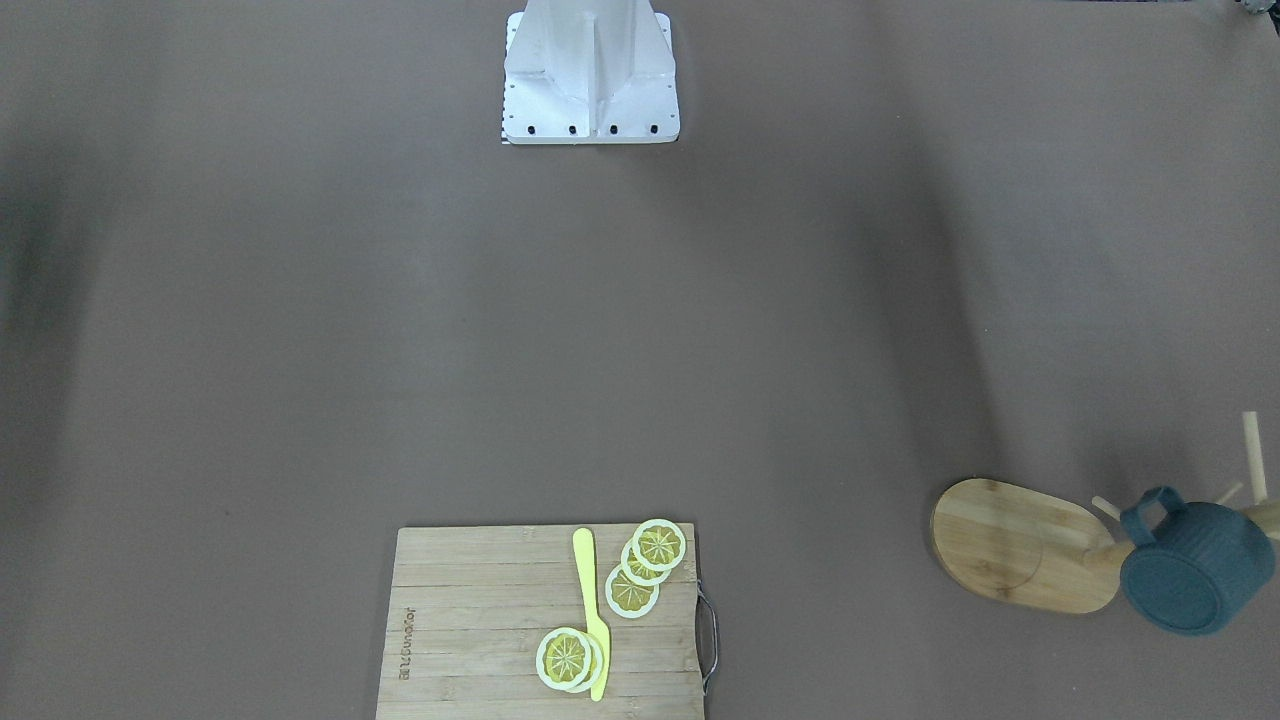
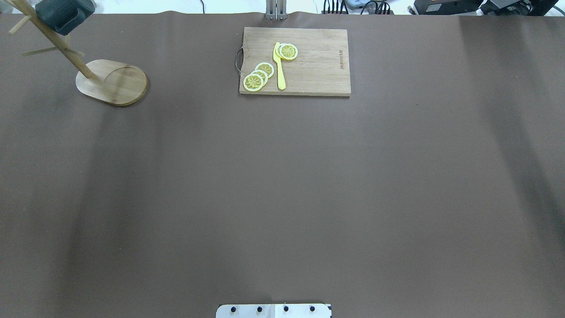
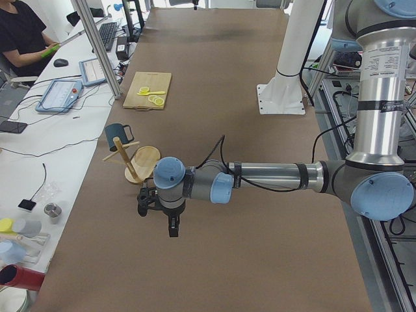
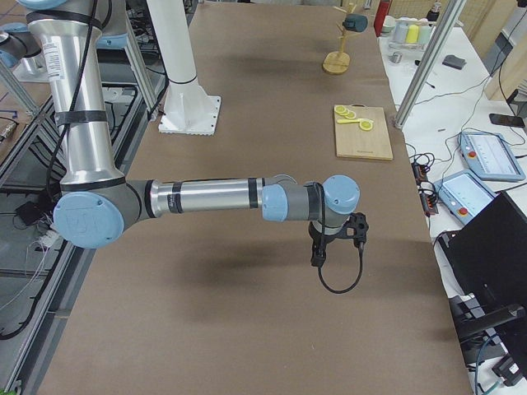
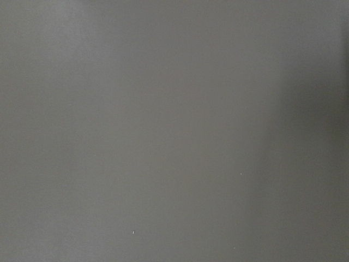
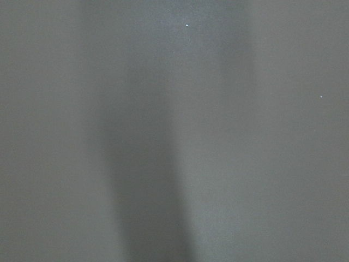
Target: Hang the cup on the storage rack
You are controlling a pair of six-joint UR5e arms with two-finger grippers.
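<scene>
The dark blue-grey cup (image 1: 1190, 580) sits with its mouth over a peg of the wooden storage rack (image 1: 1010, 545) at the table's far left corner. Both also show in the overhead view, cup (image 2: 64, 15) and rack (image 2: 112, 81), and in the left side view, cup (image 3: 117, 135) and rack (image 3: 146, 162). My left gripper (image 3: 172, 229) hangs over bare table, apart from the rack. My right gripper (image 4: 316, 258) hangs over bare table at the other end. Each shows only in a side view, and each is open. Both wrist views show only brown table cover.
A wooden cutting board (image 2: 309, 62) with lemon slices (image 2: 260, 75) and a yellow knife (image 2: 279, 66) lies at the far middle edge. The white robot base (image 1: 590, 70) stands at the near edge. An operator (image 3: 26, 36) sits beyond the table.
</scene>
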